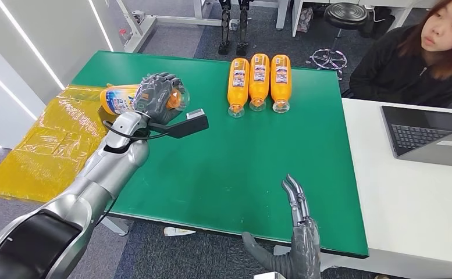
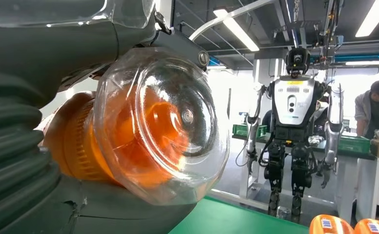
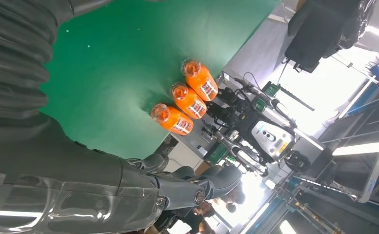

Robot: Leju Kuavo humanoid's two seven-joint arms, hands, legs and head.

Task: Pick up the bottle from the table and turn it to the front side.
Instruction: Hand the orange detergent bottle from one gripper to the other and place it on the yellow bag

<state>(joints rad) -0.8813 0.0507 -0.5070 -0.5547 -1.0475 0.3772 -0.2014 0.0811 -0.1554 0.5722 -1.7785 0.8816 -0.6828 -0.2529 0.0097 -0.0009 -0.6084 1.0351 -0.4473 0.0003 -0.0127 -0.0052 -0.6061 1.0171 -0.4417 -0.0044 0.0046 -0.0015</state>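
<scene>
Head view, left hand [image 1: 158, 96]: wrapped around orange bottle [image 1: 118, 99], held sideways above the table's far left corner
Right hand [image 1: 298, 232]: holding nothing, fingers straight and close together, at near table edge
Table [image 1: 223, 168]: green mat; three orange bottles [image 1: 258, 81] lying side by side at far edge
Beside: yellow plastic sheet [image 1: 49, 145] left, white desk [image 1: 409, 197] with laptop [image 1: 430, 136] right
Room: seated person [image 1: 409, 52], stool [image 1: 345, 14]; another robot [image 2: 294, 126] standing in left wrist view

Bottle [image 1: 118, 99] labels too small to read
</scene>
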